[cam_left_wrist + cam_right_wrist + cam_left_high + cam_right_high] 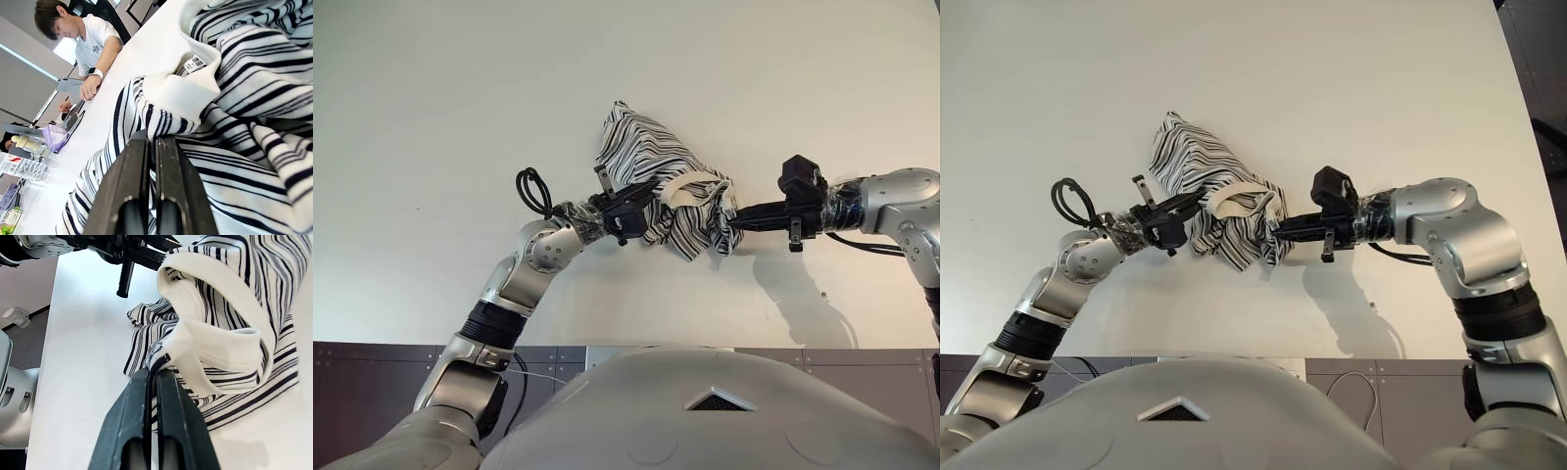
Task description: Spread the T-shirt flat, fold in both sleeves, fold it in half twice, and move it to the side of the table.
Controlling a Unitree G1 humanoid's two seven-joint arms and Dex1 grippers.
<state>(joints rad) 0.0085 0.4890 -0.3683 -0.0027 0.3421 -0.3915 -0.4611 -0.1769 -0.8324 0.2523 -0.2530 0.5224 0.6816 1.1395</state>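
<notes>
The striped black-and-white T-shirt (646, 162) with a white collar (690, 186) hangs bunched above the white table (460, 117), held between both arms. My left gripper (651, 186) is shut on the shirt's fabric at its left side; the left wrist view shows its fingers (146, 186) pressed together on striped cloth (234, 98). My right gripper (734, 220) is shut on the shirt near the collar, its fingers (151, 421) pinching the cloth edge (161, 357). The two grippers are close together, with the collar between them. In the right wrist view the left gripper (164, 249) shows beyond the shirt.
The table's near edge (607, 345) runs just in front of me. Open tabletop lies to the left, right and far side of the shirt. In the left wrist view, a laptop (73, 117) and small items (29, 147) lie at the far table end.
</notes>
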